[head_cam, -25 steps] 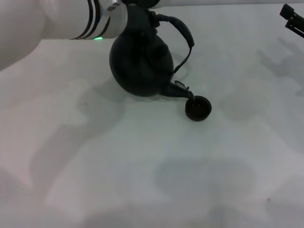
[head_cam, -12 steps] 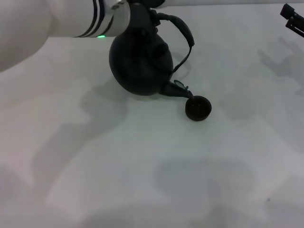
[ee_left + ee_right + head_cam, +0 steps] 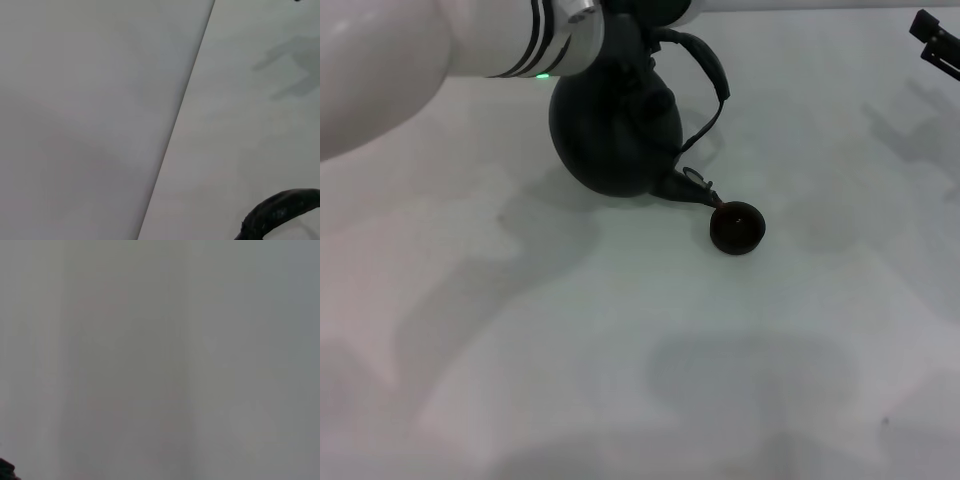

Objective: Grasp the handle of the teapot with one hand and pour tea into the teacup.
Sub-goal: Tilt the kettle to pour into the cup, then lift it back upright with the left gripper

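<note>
Black teapot (image 3: 615, 135) tilted, handle (image 3: 705, 70) at left hand (image 3: 632, 18); fingers hidden.

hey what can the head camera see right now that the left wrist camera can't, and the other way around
Only the head view shows the tilted teapot, its spout aimed down at the rim of the teacup, the left arm reaching in over the pot, and the right gripper parked at the far right edge. Only the left wrist view shows a close look at the table's far edge with a plain wall beyond it. Both share the pale table and the black handle; in the wrist view only a short arc of it shows.
</note>
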You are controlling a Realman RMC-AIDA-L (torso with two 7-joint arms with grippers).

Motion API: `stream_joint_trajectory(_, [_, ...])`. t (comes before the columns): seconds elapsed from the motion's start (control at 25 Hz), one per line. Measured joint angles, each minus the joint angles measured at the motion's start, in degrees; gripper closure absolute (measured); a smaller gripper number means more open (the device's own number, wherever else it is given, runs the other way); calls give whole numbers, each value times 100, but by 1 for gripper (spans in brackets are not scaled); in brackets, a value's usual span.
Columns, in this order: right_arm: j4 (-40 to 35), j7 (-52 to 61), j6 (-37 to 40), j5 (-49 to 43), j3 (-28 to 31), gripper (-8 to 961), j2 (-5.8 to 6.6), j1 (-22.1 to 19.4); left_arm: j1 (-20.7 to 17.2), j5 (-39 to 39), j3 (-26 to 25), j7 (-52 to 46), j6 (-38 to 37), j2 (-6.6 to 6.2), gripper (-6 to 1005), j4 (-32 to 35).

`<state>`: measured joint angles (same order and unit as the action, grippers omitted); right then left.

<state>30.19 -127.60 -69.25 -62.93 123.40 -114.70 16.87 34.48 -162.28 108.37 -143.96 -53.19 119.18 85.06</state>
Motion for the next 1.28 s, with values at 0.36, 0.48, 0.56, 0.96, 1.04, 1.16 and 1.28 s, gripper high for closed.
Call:
stream_joint_trajectory(0.36, [-75, -10, 12, 7, 0, 113, 0, 8, 112, -5, 12, -13, -8, 0, 869, 2])
stream_joint_trajectory(0.48, [-97, -10, 14, 9, 0, 113, 0, 10, 143, -5, 26, -15, -8, 0, 869, 3])
stream_joint_trajectory(0.56, [-101, -11, 17, 10, 0, 113, 0, 13, 158, -5, 55, -20, -8, 0, 869, 2])
stream_joint_trajectory(0.96, [-114, -11, 44, 10, 0, 112, 0, 18, 248, -5, 152, -35, -79, 8, 870, -7])
stream_joint_trajectory(1.04, [-115, -11, 51, 10, 0, 113, 0, 18, 256, -5, 154, -36, -90, 9, 870, -7])
stream_joint_trajectory(1.16, [-122, -11, 53, 9, 0, 113, 0, 18, 279, -5, 154, -36, -136, 9, 871, -15])
stream_joint_trajectory(1.28, [-122, -11, 53, 9, 0, 113, 0, 18, 291, -5, 154, -35, -149, 9, 871, -37])
